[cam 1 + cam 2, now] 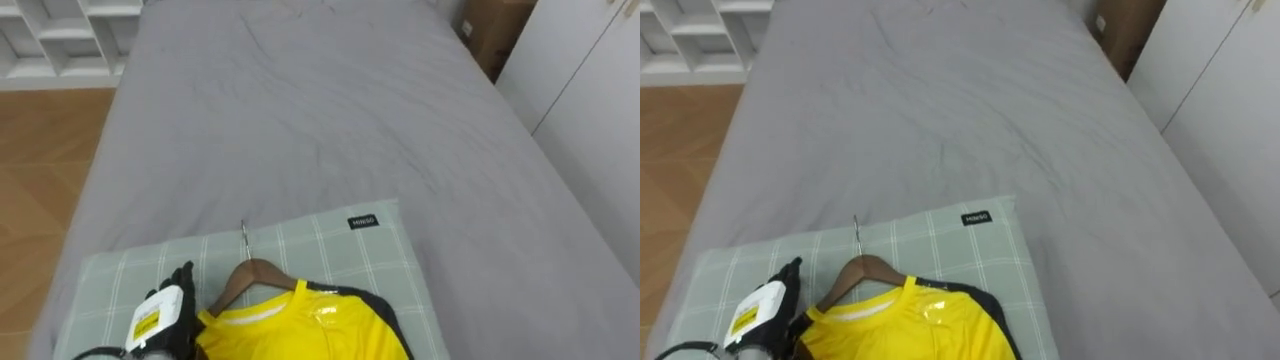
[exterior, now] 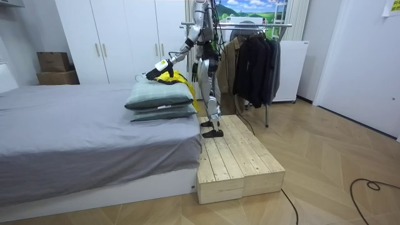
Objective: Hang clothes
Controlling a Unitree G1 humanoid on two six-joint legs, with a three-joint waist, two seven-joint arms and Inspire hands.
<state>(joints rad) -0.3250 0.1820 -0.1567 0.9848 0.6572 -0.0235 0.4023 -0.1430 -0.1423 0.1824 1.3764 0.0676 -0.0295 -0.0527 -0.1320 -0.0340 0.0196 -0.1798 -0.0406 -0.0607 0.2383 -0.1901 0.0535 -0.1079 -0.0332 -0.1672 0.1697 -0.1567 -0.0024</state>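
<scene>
A yellow shirt [image 1: 295, 330] with dark side panels sits on a wooden hanger [image 1: 252, 275]. It lies on a green checked pillow [image 1: 330, 250] at the near end of the grey bed [image 1: 330, 110]. The hanger's metal hook [image 1: 244, 238] points toward the far end of the bed. My left hand [image 1: 168, 305] rests on the pillow right beside the hanger's left arm, touching the shirt's shoulder. In the room view I stand on a wooden platform [image 2: 234, 156] at the bed's end, left arm stretched over the two stacked pillows [image 2: 161, 100]. My right hand [image 2: 195, 74] hangs low by my body.
A clothes rack [image 2: 250, 28] with dark garments stands right behind me. White wardrobes [image 2: 119, 37] and cardboard boxes [image 2: 55, 67] line the wall beyond the bed. A white shelf unit [image 1: 60, 35] stands on the wood floor left of the bed.
</scene>
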